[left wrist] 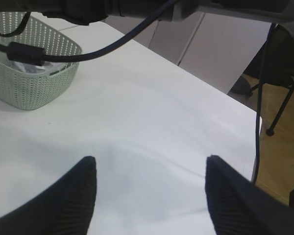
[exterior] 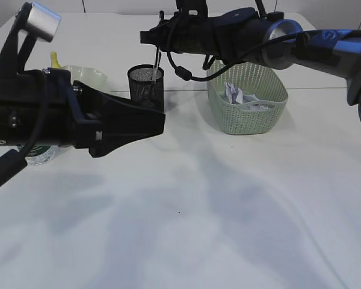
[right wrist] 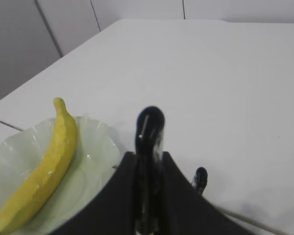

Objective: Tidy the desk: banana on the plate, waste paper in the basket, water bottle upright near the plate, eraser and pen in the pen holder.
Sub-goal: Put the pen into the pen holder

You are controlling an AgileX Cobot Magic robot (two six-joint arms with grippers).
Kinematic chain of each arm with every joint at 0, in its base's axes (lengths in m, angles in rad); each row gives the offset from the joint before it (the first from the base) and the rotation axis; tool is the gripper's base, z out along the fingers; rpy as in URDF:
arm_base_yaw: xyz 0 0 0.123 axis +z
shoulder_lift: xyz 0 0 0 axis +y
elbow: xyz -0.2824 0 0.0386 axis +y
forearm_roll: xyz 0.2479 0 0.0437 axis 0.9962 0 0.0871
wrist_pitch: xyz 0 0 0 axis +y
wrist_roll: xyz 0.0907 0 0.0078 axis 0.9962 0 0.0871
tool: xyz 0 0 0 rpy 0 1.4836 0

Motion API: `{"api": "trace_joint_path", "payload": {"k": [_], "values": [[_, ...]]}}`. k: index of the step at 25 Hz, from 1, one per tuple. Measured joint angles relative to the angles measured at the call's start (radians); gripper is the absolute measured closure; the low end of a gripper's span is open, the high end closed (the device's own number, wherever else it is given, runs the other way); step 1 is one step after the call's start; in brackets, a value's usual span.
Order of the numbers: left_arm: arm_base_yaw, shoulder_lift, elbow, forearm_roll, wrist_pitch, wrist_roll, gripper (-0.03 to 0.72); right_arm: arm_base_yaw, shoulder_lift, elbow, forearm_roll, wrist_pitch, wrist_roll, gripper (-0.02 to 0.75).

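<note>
My right gripper [exterior: 151,37] reaches across from the right and is shut on a black pen [right wrist: 149,142]. The pen [exterior: 156,65] hangs down into the black mesh pen holder [exterior: 145,87]. The yellow banana [right wrist: 39,171] lies on the pale green plate [right wrist: 90,156], left of the holder; its tip [exterior: 54,58] shows above the plate [exterior: 87,75]. Crumpled waste paper [exterior: 234,93] lies in the green basket [exterior: 246,114]. The water bottle [exterior: 39,155] is mostly hidden behind my left arm. My left gripper [left wrist: 149,188] is open and empty over bare table [exterior: 162,122]. The eraser is not visible.
The basket [left wrist: 29,83] stands at the upper left of the left wrist view, with the right arm and its cable passing above it. The table's far edge, a chair base and floor show at the right of that view. A second dark tip [right wrist: 200,178] shows beside the held pen.
</note>
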State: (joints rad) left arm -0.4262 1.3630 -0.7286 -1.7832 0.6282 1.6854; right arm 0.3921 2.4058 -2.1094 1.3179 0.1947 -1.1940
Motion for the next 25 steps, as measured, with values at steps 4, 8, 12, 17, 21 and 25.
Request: {"api": "trace_joint_path", "payload": {"k": [4,8,12,17,21,25], "values": [[0.0,0.0,0.0,0.0,0.0,0.0,0.192,-0.004,0.002,-0.041,0.017,0.0,-0.001,0.685],[0.0,0.0,0.0,0.0,0.0,0.0,0.192,-0.004,0.01,-0.085,0.034,0.0,-0.016,0.685],[0.0,0.0,0.0,-0.001,-0.005,0.0,0.192,-0.004,0.046,-0.113,0.057,0.0,-0.019,0.685],[0.0,0.0,0.0,-0.001,-0.012,0.0,0.192,-0.004,0.091,-0.119,0.069,0.0,-0.024,0.685],[0.0,0.0,0.0,-0.002,-0.023,0.0,0.192,-0.005,0.092,-0.124,0.071,0.0,-0.034,0.685],[0.0,0.0,0.0,-0.002,-0.027,0.0,0.192,-0.006,0.092,-0.125,0.071,0.0,-0.043,0.685]]}}
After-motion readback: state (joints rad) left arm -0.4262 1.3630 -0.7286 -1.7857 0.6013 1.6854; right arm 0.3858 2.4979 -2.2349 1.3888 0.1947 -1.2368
